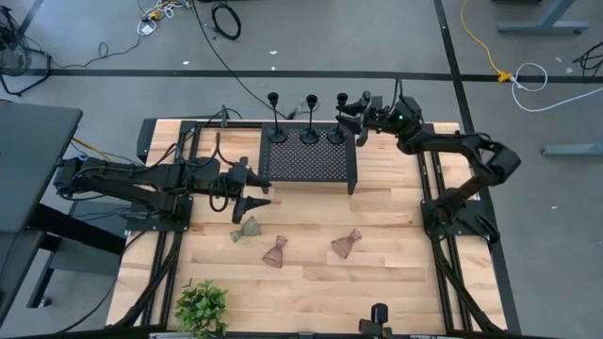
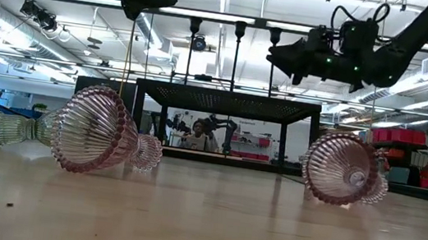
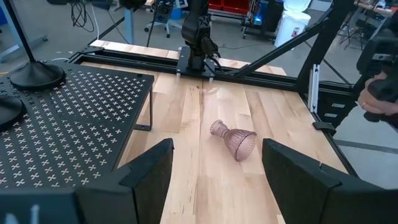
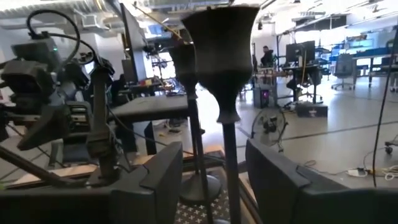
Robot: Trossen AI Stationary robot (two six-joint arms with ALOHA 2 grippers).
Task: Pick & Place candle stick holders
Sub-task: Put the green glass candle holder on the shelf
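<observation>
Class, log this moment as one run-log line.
black holders: three upright on rack | glass holders: three lying on table | right gripper: open around nearest stem | left gripper: open, empty

Green leafy plant (image 1: pixel 201 308) near wooden table's (image 1: pixel 396 273) front edge, black perforated stand (image 1: pixel 309 162)

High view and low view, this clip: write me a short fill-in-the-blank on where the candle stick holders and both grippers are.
1. The black candle stick holders standing on the perforated black stand number ____.
2. The glass holders on the wooden table all lie on their ____.
3. The right gripper is at the black holder nearest the ____ arm.
4. The left gripper hangs ____ above the table, holding nothing.

Missing words: three; sides; right; open
</observation>
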